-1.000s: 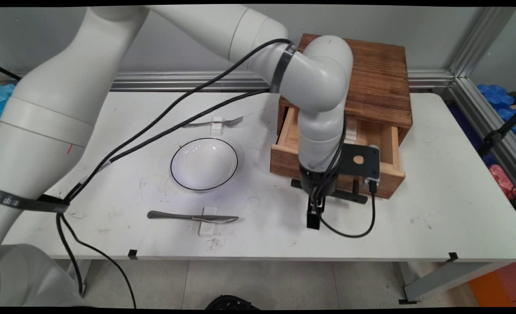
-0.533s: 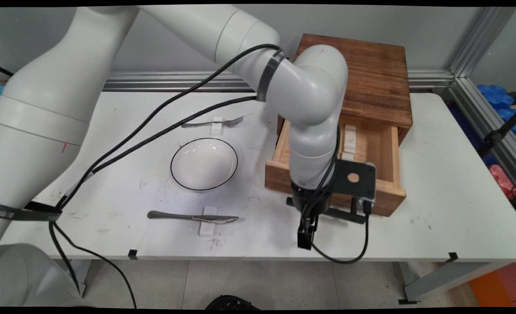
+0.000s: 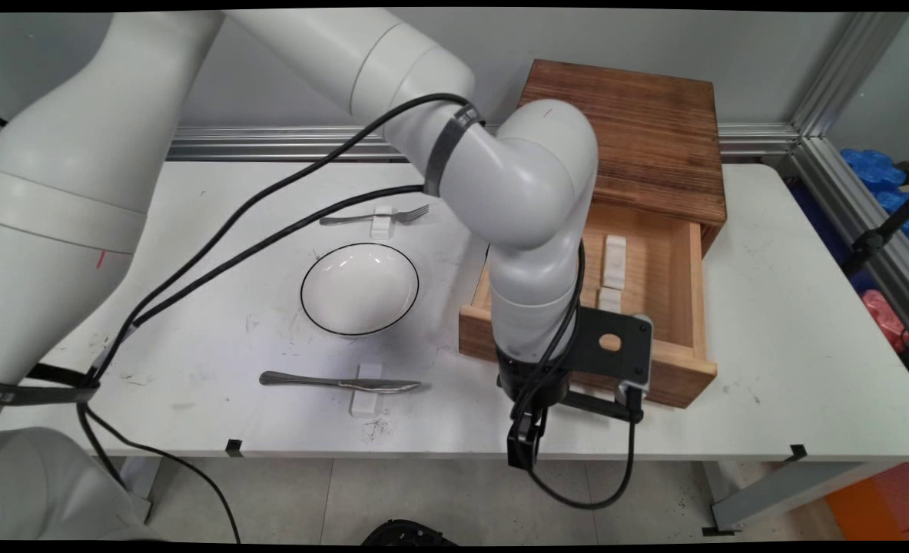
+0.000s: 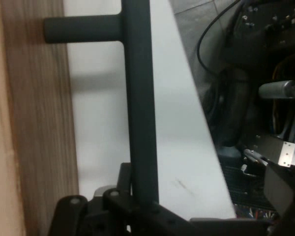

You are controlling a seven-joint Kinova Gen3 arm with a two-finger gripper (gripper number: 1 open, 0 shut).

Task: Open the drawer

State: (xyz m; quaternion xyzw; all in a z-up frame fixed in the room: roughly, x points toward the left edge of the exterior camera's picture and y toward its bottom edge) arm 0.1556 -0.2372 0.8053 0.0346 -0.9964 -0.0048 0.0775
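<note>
A wooden box [image 3: 638, 130] stands at the table's back right, and its drawer [image 3: 677, 376] is pulled far out toward the near edge. My gripper [image 3: 569, 398] is at the drawer's front, shut on its black bar handle [image 3: 604, 407]. In the hand view the handle [image 4: 137, 98] runs up the picture between my gripper [image 4: 140, 204] and the wooden drawer front [image 4: 34, 123] on the left. Two small white blocks [image 3: 614, 253] lie inside the drawer. The arm's wrist hides the drawer's left part.
A white bowl [image 3: 359, 289] with a dark rim sits mid-table. A knife [image 3: 339, 382] lies on a white rest near the front edge, and a fork [image 3: 377, 217] on another rest lies behind the bowl. The table's near edge [image 3: 654, 453] is close below the handle.
The drawer has slid farther out toward the table's near edge, drawn by my gripper on its handle. The white blocks inside have come into view.
</note>
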